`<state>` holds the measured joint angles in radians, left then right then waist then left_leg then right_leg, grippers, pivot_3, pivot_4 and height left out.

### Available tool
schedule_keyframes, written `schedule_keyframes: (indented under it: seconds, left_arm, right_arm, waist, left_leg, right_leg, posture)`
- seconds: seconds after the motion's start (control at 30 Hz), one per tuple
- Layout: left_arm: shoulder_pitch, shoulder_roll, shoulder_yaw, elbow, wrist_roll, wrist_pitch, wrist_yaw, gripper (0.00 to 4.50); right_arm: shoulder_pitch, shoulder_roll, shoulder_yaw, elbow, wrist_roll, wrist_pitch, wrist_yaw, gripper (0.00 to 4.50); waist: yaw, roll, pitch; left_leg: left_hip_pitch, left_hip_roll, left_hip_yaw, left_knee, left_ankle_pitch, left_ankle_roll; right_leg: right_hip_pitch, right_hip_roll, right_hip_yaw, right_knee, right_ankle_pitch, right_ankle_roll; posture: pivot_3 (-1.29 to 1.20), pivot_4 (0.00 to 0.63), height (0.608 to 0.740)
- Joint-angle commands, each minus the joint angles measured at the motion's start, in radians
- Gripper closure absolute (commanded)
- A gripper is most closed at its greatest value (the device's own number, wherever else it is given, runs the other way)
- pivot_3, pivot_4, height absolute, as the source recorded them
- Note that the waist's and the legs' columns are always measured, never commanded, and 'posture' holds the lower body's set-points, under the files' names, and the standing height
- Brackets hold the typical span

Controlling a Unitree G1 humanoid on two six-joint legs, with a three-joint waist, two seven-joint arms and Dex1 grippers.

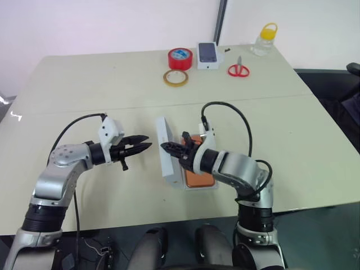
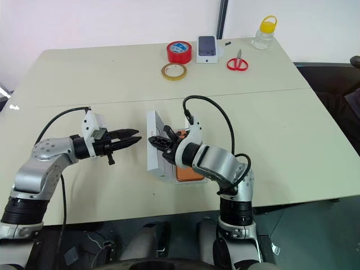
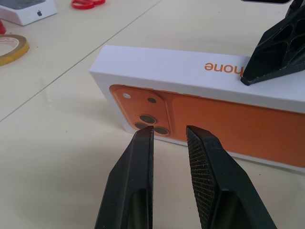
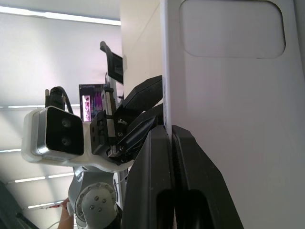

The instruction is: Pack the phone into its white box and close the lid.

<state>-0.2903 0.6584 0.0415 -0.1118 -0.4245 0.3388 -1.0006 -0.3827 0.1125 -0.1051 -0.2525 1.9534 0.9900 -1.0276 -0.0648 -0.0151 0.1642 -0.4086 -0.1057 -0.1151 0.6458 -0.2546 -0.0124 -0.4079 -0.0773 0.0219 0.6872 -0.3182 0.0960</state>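
The lid (image 1: 164,149), white with an orange phone picture on its outer face (image 3: 228,119), stands on its long edge at the middle of the table. My right gripper (image 1: 171,149) is shut on its upper rim, and its plain white inside (image 4: 228,119) faces that wrist. Just to the right lies the orange phone (image 1: 198,179) in the white box (image 1: 201,189), partly hidden by my right arm. Left of the lid, my left gripper (image 1: 139,145) points at the outer face. Its fingers (image 3: 138,176) stand slightly apart with nothing between them, short of the lid.
At the far side of the table are a red tape roll (image 1: 180,58), a yellowish tape ring (image 1: 175,78), a small white box with a phone picture (image 1: 207,55), red scissors (image 1: 239,70) and a bottle with a yellow cap (image 1: 265,39).
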Motion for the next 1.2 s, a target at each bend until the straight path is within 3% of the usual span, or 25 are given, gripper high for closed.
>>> schedule_keyframes:
  seconds: [0.03,0.2,0.4,0.47,0.63,0.73,0.97,1.2]
  left_arm:
    - [-0.028,-0.014,-0.025,-0.02,0.012,-0.006,0.005,3.38]
    - [-0.059,-0.071,-0.103,-0.015,0.054,-0.023,0.018,3.38]
    - [-0.113,-0.158,-0.197,0.006,0.102,-0.037,0.029,3.38]
    - [-0.123,-0.176,-0.233,0.008,0.12,-0.042,0.02,3.38]
    - [-0.132,-0.208,-0.26,0.013,0.131,-0.036,0.024,3.38]
    - [-0.127,-0.221,-0.244,-0.001,0.11,-0.016,0.031,3.38]
    - [-0.126,-0.201,-0.13,-0.031,0.052,0.055,0.093,3.38]
    - [-0.175,-0.102,-0.133,0.073,0.148,0.147,0.169,3.38]
  right_arm:
    - [-0.036,-0.041,-0.031,-0.022,0.019,0.01,0.034,2.64]
    - [-0.11,-0.215,-0.029,0.021,0.019,0.078,0.16,0.16]
    - [-0.224,-0.574,-0.006,0.117,0.016,0.159,0.337,0.16]
    - [-0.257,-0.7,0.017,0.123,-0.142,0.217,0.463,0.16]
    - [-0.282,-0.892,0.134,0.087,-0.547,0.222,0.753,0.16]
    - [-0.282,-0.97,0.225,0.031,-0.768,0.17,0.921,0.97]
    - [-0.27,-1.158,0.435,-0.144,-1.217,-0.065,1.351,4.45]
    - [-0.248,-1.156,0.531,-0.186,-1.476,-0.14,1.513,4.45]
  waist:
    - [0.005,0.0,0.0]
    - [0.009,0.0,0.0]
    - [0.022,0.001,0.001]
    - [0.021,0.001,0.001]
    - [0.021,0.001,0.0]
    - [0.022,0.001,0.0]
    - [0.024,0.001,0.001]
    - [0.033,0.001,0.001]
  left_leg:
    - [0.0,0.0,0.0,0.0,0.0,0.0]
    - [0.0,0.0,0.0,0.0,0.0,0.001]
    - [0.0,0.0,0.001,0.002,-0.001,0.002]
    - [0.0,0.0,0.001,0.001,-0.002,0.003]
    - [-0.001,0.001,0.002,0.001,-0.002,0.004]
    - [-0.001,0.001,0.002,0.001,-0.002,0.004]
    - [-0.001,0.0,0.001,0.002,-0.002,0.003]
    - [-0.001,0.0,0.001,0.002,-0.002,0.003]
  right_leg:
    - [0.0,0.0,0.0,0.0,0.0,0.0]
    - [0.001,0.0,0.0,0.0,0.0,0.0]
    - [0.001,-0.001,0.0,-0.002,0.0,0.0]
    - [0.002,0.0,0.0,-0.002,0.0,0.0]
    - [0.003,0.0,-0.001,-0.003,0.0,0.0]
    - [0.002,0.0,-0.001,-0.003,0.0,0.0]
    - [0.002,0.0,-0.001,-0.003,0.0,0.0]
    - [0.002,-0.001,-0.001,-0.004,0.0,0.0]
  posture:
    - [0.0,0.15,0.74]
    - [0.0,0.15,0.74]
    - [0.0,0.15,0.74]
    - [0.0,0.15,0.74]
    - [0.0,0.15,0.74]
    - [0.0,0.15,0.74]
    - [0.0,0.15,0.74]
    - [0.0,0.15,0.74]
